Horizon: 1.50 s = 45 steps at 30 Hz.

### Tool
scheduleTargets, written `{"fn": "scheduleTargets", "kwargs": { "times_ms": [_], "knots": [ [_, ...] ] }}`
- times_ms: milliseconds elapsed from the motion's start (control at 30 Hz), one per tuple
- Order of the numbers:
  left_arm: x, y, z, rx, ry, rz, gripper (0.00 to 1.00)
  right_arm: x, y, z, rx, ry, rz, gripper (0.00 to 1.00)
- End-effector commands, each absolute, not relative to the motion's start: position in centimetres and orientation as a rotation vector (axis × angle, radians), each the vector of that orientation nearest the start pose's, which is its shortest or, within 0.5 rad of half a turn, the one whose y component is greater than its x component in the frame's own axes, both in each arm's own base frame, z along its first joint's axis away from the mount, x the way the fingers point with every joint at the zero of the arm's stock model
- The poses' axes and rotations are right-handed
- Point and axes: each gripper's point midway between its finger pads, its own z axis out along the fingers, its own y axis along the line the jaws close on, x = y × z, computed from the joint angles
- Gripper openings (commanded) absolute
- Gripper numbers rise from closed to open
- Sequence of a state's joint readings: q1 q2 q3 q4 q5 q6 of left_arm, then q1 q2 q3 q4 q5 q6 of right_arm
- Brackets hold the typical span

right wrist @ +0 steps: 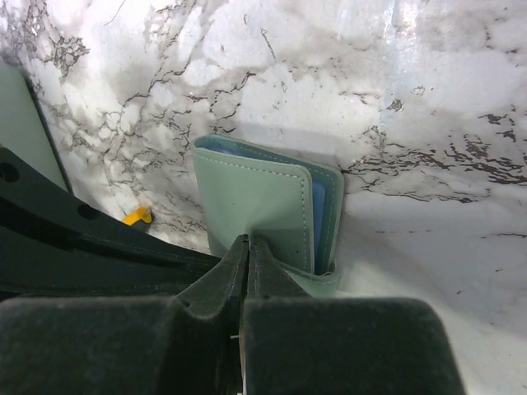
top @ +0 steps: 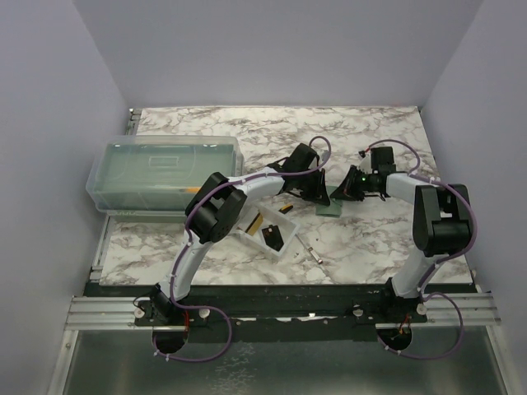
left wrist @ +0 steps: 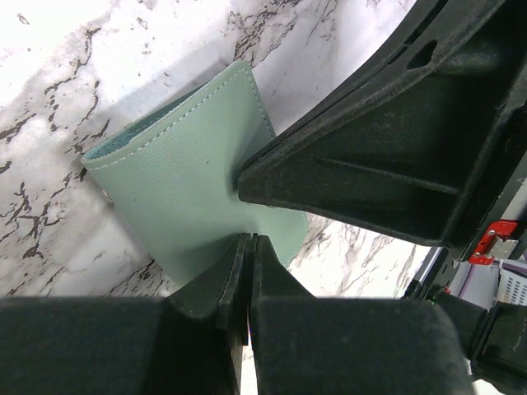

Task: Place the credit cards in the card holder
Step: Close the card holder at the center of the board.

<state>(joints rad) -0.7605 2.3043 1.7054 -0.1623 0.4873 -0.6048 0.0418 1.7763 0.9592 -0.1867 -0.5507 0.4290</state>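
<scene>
Right wrist: 1 card holder (right wrist: 247, 193), flap pinched at tips of closed right claw (right wrist: 249, 239); left claw (left wrist: 249, 239) pinches another edge. Likely best: spread flaps slowly, grips firm.

We are seeing the card holder (top: 330, 207) lying on the surface (top: 370, 140), the left fingers (left wrist: 216, 290) meeting it from the left, the right fingers (right wrist: 221, 278) from the right. The credit cards (top: 272, 239) are lying in the tray (top: 247, 235), nearer and to its left, with the lidded box (top: 165, 169) sitting behind the tray.
</scene>
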Motion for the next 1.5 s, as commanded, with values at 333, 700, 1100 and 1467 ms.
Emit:
{"fn": "scheduleTargets", "kwargs": {
  "times_ms": [333, 700, 1100, 1467],
  "knots": [
    [33.5, -44.4, 2.3, 0.420, 2.659, -1.101, 0.12, 35.9, 11.6, 4.2, 0.166, 2.538, 0.777, 0.14],
    [33.9, -43.9, 1.5, 0.419, 2.677, -1.072, 0.07, 35.6, 11.4, 6.5, 0.040, 2.510, 0.751, 0.38],
    [34.0, -43.8, 1.6, 0.421, 2.674, -1.061, 0.06, 35.3, 11.1, 6.4, 0.053, 2.569, 0.537, 0.40],
    [34.0, -43.7, 1.4, 0.422, 2.676, -1.054, 0.05, 35.3, 11.4, 5.3, 0.039, 2.634, 0.321, 0.35]
  ]
}}
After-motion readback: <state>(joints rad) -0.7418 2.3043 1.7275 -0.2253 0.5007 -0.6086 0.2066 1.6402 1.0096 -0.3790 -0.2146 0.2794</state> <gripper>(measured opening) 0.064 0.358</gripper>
